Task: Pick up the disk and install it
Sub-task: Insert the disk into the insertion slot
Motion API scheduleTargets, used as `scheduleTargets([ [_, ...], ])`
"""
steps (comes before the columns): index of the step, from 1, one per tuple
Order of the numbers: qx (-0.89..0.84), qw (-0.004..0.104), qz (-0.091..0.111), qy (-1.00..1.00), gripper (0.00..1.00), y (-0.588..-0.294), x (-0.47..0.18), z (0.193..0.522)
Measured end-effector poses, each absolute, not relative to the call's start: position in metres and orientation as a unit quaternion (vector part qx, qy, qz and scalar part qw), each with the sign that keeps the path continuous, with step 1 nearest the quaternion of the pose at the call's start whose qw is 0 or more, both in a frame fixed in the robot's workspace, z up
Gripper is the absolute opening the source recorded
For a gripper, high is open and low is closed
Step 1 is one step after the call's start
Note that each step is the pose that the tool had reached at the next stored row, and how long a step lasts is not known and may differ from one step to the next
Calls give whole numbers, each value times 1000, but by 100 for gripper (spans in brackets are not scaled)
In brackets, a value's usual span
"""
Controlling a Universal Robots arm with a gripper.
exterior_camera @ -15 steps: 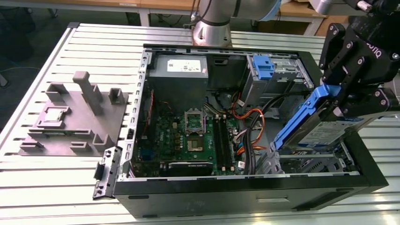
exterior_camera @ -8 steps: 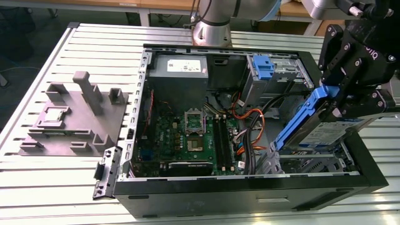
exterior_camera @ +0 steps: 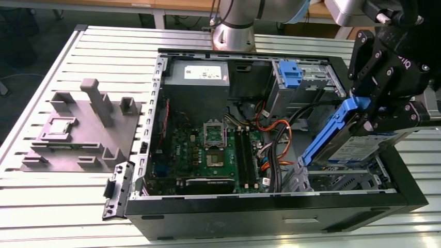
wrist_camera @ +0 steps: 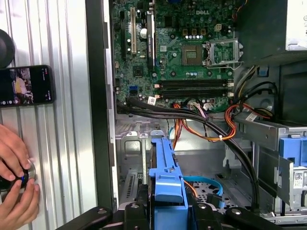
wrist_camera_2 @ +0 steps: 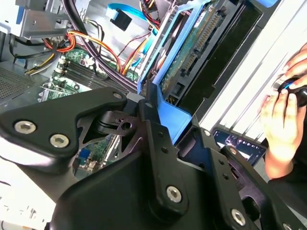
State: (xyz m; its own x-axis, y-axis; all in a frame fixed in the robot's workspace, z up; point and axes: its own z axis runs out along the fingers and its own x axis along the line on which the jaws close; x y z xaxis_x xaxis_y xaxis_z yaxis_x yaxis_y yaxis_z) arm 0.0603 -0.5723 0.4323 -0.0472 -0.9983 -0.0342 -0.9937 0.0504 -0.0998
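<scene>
Exterior view: a grey fixture is seen on the counter at 9 o'clock of the open computer case. At 3 o'clock of the motherboard, the disk is held tilted over the case, clamped by its blue carrier in the end effector.

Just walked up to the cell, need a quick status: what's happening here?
The arm's tool is shut on the disk, gripping its blue carrier and holding it tilted over the silver bay inside the open computer case. The disk is not seated yet. Beside the case, a person's hand works a small round device on the table, next to a phone.
</scene>
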Motion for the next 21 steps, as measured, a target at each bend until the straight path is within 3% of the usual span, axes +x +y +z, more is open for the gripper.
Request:
scheduleTargets([
  [21, -689, 47, -24, 723, 37, -573, 56, 427],
])
